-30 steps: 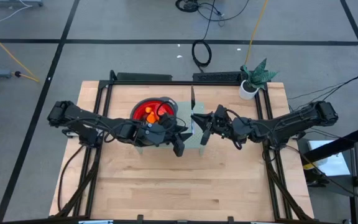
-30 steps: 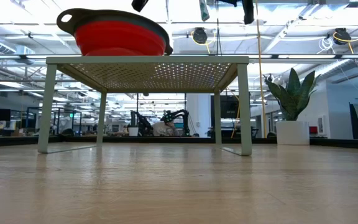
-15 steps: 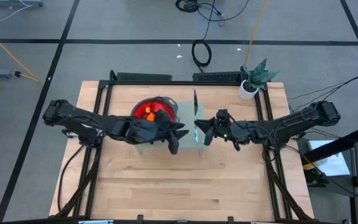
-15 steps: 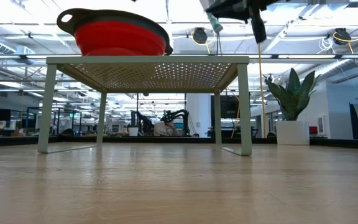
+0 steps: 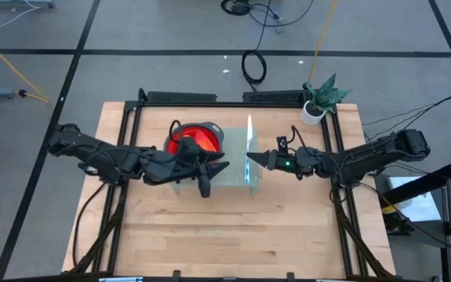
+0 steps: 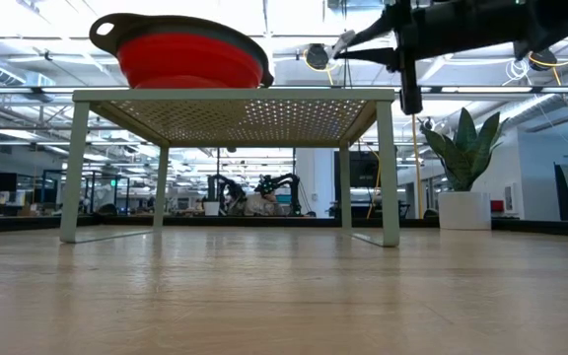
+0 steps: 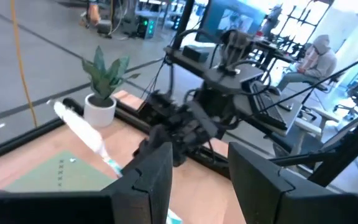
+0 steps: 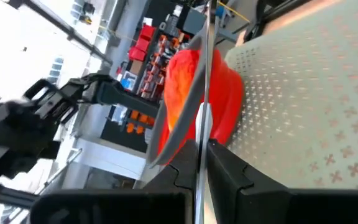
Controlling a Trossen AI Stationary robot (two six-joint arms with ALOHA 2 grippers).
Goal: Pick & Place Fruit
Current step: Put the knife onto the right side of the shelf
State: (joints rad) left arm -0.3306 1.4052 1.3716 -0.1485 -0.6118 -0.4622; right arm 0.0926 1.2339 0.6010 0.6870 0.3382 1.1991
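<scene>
A red bowl (image 5: 193,139) stands on a pale green perforated stand (image 5: 229,174), at its far left; its inside looks red-orange (image 8: 180,102), and I cannot tell single fruits apart. My right gripper (image 5: 251,160) reaches in level from the table's right, over the stand's right part, shut on a slim silver knife (image 5: 249,135). My left gripper (image 5: 216,177) hovers at the stand's near left, beside the bowl. It is open with nothing between its fingers (image 7: 148,180). My right gripper pinches the knife between its two fingers (image 8: 235,177), at a spot (image 5: 249,157) closer to the knife's near end. The fingers come level from the table's right and lie across it. The knife hangs clear above the stand, roughly level, running from far to near.
A potted plant (image 5: 319,100) stands at the table's far right corner. The stand's legs (image 6: 390,168) rest on the wooden table, with open space beneath it. Bare wood lies along the near half. Cables lie on the floor beyond the far edge.
My left gripper has drawn back from the bowl's right side toward the table's left and risen, staying open. My right gripper has come down toward the stand and rolled, so the knife's broad face now shows from above.
</scene>
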